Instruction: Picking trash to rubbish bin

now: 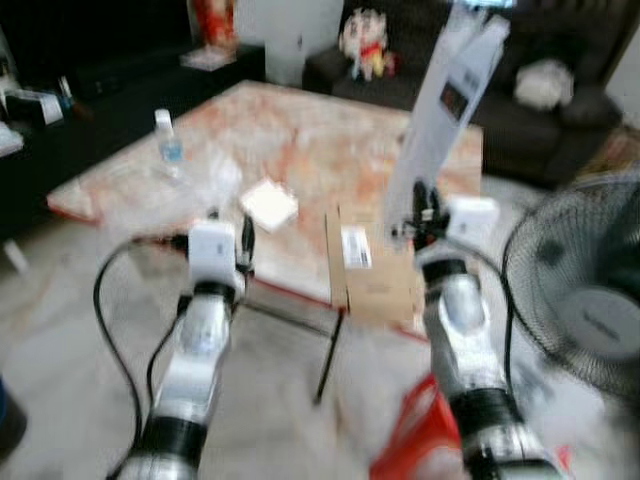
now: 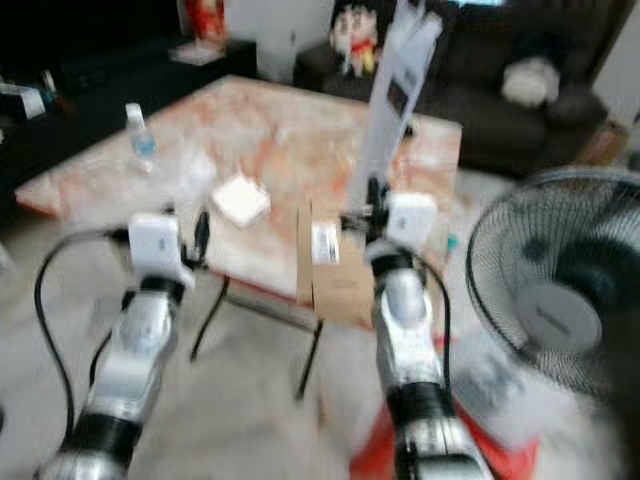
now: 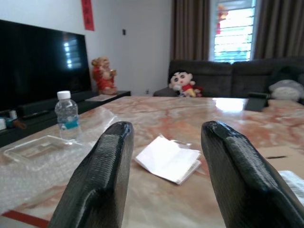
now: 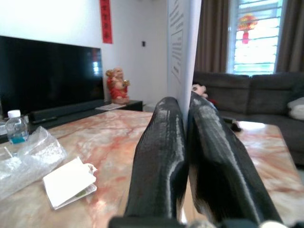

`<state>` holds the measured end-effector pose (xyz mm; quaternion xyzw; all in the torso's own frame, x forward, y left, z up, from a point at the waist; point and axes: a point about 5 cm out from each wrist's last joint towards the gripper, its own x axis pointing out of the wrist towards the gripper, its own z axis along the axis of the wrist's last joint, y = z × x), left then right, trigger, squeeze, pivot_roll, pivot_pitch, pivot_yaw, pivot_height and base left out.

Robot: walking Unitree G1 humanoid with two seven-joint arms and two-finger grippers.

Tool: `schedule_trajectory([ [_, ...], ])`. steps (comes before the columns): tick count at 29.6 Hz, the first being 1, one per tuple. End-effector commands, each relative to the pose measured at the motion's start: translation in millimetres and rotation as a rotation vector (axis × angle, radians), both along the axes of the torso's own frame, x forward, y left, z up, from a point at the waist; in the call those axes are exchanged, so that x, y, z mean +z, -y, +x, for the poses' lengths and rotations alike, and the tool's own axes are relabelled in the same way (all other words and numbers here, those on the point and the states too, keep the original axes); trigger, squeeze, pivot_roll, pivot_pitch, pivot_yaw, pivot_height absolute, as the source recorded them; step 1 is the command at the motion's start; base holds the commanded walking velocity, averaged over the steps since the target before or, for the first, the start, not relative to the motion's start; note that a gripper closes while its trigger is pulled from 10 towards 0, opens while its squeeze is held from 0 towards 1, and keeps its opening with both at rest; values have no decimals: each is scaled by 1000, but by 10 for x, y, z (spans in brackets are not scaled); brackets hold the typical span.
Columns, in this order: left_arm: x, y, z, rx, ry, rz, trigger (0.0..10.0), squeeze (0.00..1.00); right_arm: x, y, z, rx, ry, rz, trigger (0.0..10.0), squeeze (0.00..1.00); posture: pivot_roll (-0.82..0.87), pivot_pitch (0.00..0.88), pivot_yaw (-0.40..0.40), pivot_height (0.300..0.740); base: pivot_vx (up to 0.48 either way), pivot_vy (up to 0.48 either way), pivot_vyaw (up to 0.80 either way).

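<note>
Fan (image 1: 590,300) stands beside right end effector (image 4: 186,142) pinching white package (image 1: 450,110); left end effector (image 3: 164,156) spread.

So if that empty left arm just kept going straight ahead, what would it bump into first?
Probably the sofa beyond the marble table or the doll on it; they lie straight ahead between the open left end effector fingers, though depth is unclear.

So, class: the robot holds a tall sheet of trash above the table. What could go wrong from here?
1. The tall paper sheet is pinched only at its bottom edge by the right gripper, so it may flop or slip out.
2. The standing fan is close to the right arm; a swing could hit it.
</note>
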<state>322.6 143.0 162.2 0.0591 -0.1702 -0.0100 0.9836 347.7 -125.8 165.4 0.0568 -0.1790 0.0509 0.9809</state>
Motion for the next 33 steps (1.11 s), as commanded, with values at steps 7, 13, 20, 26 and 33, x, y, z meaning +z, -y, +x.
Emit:
schedule_trajectory([
  [7,8,52,-2,-12,3,-5,10000,0,6,96,7,-25,-6,4,10000,0,-56,0,-94,740,-256,0,0],
  [13,6,59,-6,-13,3,-8,10000,0,-43,147,1,-37,-29,-1,10000,0,-59,0,-96,740,-258,0,0],
  [20,-36,48,-18,-7,-11,-6,10000,0,-156,239,-18,-58,-76,-15,10000,0,-63,5,-102,740,-219,0,0],
  [26,-246,26,-46,-12,-93,11,10000,0,-363,429,-54,-101,-167,-20,10000,0,-69,9,-103,740,0,0,0],
  [33,-1021,-134,-204,17,-423,-28,10000,0,-1148,861,-307,-172,-556,-70,10000,0,-71,11,-105,740,0,0,0],
])
